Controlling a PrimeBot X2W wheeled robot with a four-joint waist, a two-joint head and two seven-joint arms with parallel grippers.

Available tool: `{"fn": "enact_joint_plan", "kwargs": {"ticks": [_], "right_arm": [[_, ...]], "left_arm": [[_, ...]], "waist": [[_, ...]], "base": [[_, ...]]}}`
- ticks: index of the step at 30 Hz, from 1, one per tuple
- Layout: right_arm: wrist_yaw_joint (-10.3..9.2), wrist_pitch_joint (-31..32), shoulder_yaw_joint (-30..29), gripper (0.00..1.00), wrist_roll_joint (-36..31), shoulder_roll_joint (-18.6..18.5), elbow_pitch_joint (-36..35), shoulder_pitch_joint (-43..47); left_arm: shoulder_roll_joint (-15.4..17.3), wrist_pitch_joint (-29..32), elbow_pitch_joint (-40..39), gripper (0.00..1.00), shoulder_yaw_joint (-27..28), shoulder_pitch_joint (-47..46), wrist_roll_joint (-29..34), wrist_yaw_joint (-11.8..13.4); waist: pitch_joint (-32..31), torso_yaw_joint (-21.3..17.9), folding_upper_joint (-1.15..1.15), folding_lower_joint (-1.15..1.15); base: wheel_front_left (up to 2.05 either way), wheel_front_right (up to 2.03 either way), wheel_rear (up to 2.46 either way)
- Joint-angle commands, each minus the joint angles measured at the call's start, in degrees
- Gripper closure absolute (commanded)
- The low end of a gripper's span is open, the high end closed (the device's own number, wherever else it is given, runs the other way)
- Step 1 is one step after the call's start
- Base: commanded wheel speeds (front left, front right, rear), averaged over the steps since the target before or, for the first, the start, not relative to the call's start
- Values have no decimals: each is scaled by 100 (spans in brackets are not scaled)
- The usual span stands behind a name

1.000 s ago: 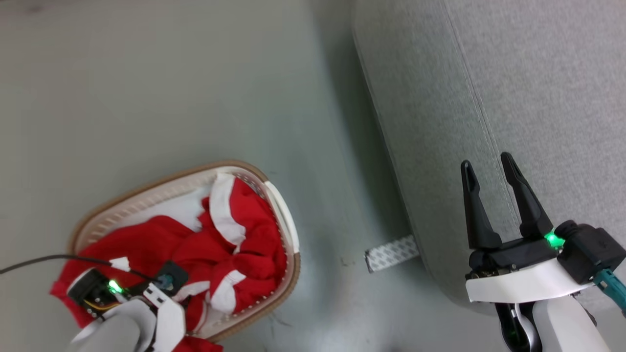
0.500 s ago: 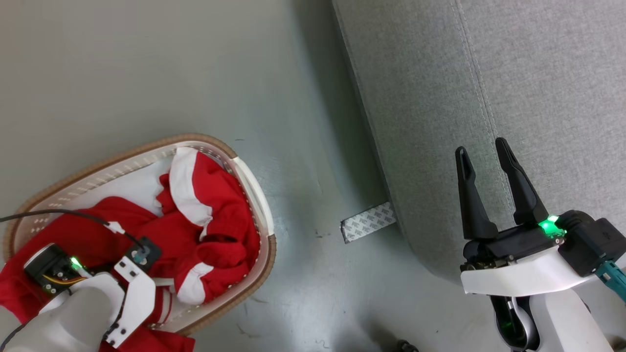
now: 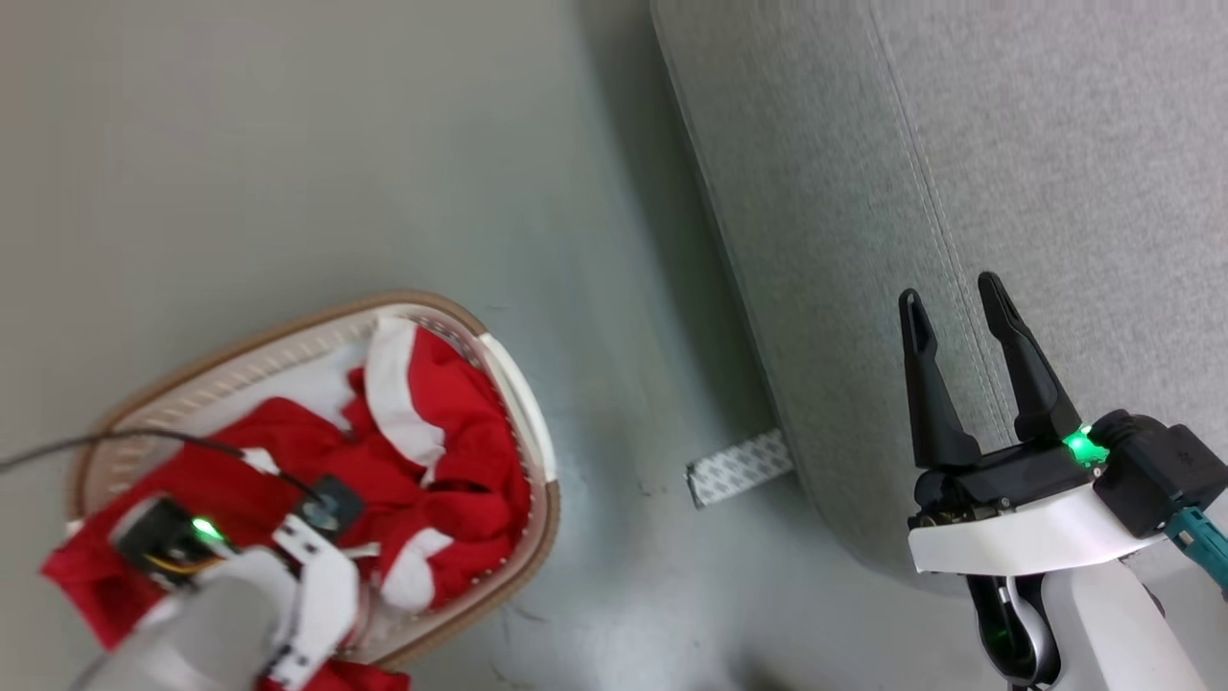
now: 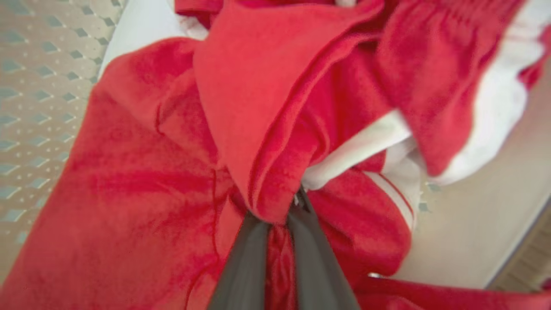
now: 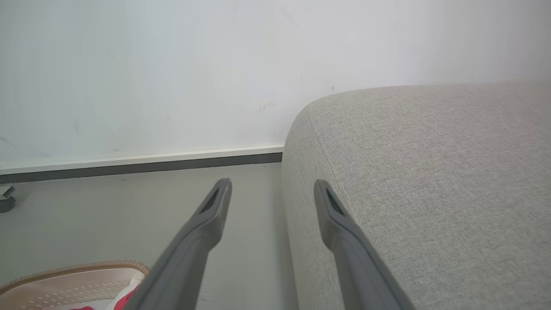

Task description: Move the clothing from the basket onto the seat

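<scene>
The red clothing (image 3: pixel 451 451) with white bands lies bunched in the oval cream basket (image 3: pixel 288 324) at the lower left, and part of it spills over the basket's near rim. My left wrist (image 3: pixel 192 542) hangs over it and hides the fingers. In the left wrist view my left gripper (image 4: pixel 280 215) is shut on a fold of the clothing (image 4: pixel 150 172), beside the perforated basket wall (image 4: pixel 26 86). My right gripper (image 3: pixel 949 290) stands open and holds nothing, over the edge of the grey seat (image 3: pixel 1007 144). The right wrist view shows that right gripper (image 5: pixel 272 185), the seat (image 5: pixel 430 172) and the basket rim (image 5: pixel 77 269).
A white patterned strip (image 3: pixel 739 467) lies on the grey floor (image 3: pixel 384 144) at the seat's foot, between basket and seat. A black cable (image 3: pixel 144 437) runs to my left wrist. A white wall with a dark baseboard (image 5: pixel 129 167) stands beyond the floor.
The whole head picture has shifted, so the camera moved. My left gripper stays down in the clothing in the basket, now blurred. The right gripper stays open by the seat.
</scene>
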Motion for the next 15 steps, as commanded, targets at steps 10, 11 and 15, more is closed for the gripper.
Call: {"fn": "enact_joint_plan", "kwargs": {"ticks": [10, 11, 15], "right_arm": [[-12, 3, -160, 0, -288, -21, 268, 37], [-12, 3, -178, 0, -306, -21, 305, 70], [-12, 3, -207, 0, -410, -20, 459, 213]], "left_arm": [[-610, -992, -110, 100, 200, 330, -696, 8], [-667, -1060, -134, 100, 201, 365, -766, 8], [-835, -1293, -315, 100, 138, 475, -982, 8]], "waist": [[-1303, 966, 0, 0], [-1420, 1056, 0, 0], [-1846, 1402, 0, 0]], "base": [[0, 0, 0], [0, 0, 0], [0, 0, 0]]}}
